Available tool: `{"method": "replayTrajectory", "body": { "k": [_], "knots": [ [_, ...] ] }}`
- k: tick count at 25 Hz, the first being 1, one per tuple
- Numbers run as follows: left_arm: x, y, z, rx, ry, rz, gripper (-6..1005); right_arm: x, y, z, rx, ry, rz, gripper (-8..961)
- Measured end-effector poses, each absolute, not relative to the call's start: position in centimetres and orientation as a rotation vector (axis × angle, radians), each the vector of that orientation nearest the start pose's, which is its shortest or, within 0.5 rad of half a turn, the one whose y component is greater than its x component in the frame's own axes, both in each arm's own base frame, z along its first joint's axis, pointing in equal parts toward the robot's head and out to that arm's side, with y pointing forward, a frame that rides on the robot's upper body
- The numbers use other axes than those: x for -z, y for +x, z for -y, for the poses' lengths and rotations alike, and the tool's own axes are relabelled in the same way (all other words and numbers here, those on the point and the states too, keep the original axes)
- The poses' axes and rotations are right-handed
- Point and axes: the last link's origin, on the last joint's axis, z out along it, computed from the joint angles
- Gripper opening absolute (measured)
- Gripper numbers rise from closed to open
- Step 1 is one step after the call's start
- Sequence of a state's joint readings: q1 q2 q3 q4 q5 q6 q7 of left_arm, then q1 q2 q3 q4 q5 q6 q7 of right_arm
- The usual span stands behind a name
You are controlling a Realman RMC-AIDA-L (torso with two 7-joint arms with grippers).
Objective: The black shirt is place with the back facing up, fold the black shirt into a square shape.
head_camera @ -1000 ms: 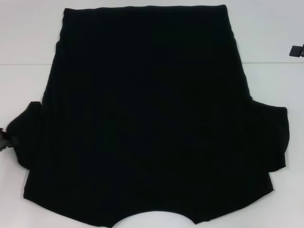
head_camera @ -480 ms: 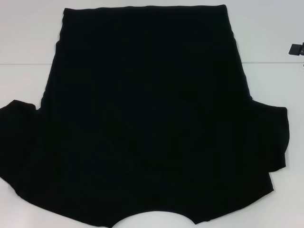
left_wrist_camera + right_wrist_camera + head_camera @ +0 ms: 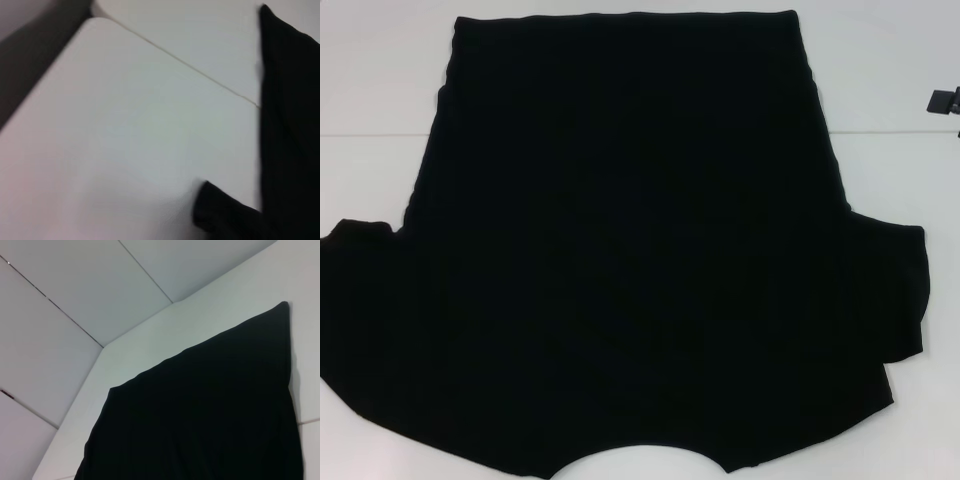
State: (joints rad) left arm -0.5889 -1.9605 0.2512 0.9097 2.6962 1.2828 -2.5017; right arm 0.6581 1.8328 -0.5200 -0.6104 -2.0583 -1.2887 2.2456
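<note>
Your black shirt [image 3: 630, 250] lies spread flat on the white table [image 3: 380, 80], plain dark side up, no lettering showing. The straight hem edge sits at the far side; the curved neck opening is at the near edge of the head view. The left sleeve [image 3: 360, 310] is pulled outward and held up by your left gripper, reaching the picture's left edge. The right sleeve [image 3: 900, 290] is spread out too, its outer edge rounded, with a slight overlap near the lower corner of the shirt body.

A thin seam line [image 3: 370, 135] runs across the table surface behind the shirt's upper part.

Your right gripper [image 3: 946, 102] shows only as a small dark piece at the head view's right edge, above the table and well apart from the cloth. You cannot tell from it whether the fingers are apart or together.

Your left gripper does not show in any view. The left wrist camera sees the sleeve tip and shirt edge; the right wrist camera sees the shirt's far corner.
</note>
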Motion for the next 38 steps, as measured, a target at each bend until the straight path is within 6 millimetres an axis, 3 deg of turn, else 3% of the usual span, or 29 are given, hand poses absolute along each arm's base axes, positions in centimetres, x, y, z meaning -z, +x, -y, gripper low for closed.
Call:
{"method": "replayTrajectory", "body": {
  "k": [4, 14, 20, 28, 34, 38],
  "knots": [
    [-12.9, -35.7, -36.2, 0.289, -1.696, 1.765, 9, -12.7, 29.1, -41.7, -0.772, -2.011, -1.510, 851],
    [-8.7, -28.9, -37.9, 0.141, -2.091, 1.703, 11, -12.6, 29.2, -41.6, -0.763, -2.013, -1.510, 846],
    [-5.8, -27.8, -38.0, 0.046, -2.189, 1.675, 15, -12.5, 29.5, -41.5, -0.756, -2.003, -1.512, 842],
    [-7.1, -28.9, -36.1, 0.066, -2.309, 1.654, 66, -12.7, 29.6, -41.5, -0.759, -1.995, -1.518, 838],
    [-10.0, -30.2, -34.6, 0.354, -2.289, 1.635, 289, -12.7, 29.4, -40.9, -0.720, -2.067, -1.512, 835],
    [-10.1, -29.3, -33.3, 0.602, -2.403, 1.449, 478, -13.1, 29.7, -39.5, -0.602, -2.156, -1.516, 833]
  ]
}}
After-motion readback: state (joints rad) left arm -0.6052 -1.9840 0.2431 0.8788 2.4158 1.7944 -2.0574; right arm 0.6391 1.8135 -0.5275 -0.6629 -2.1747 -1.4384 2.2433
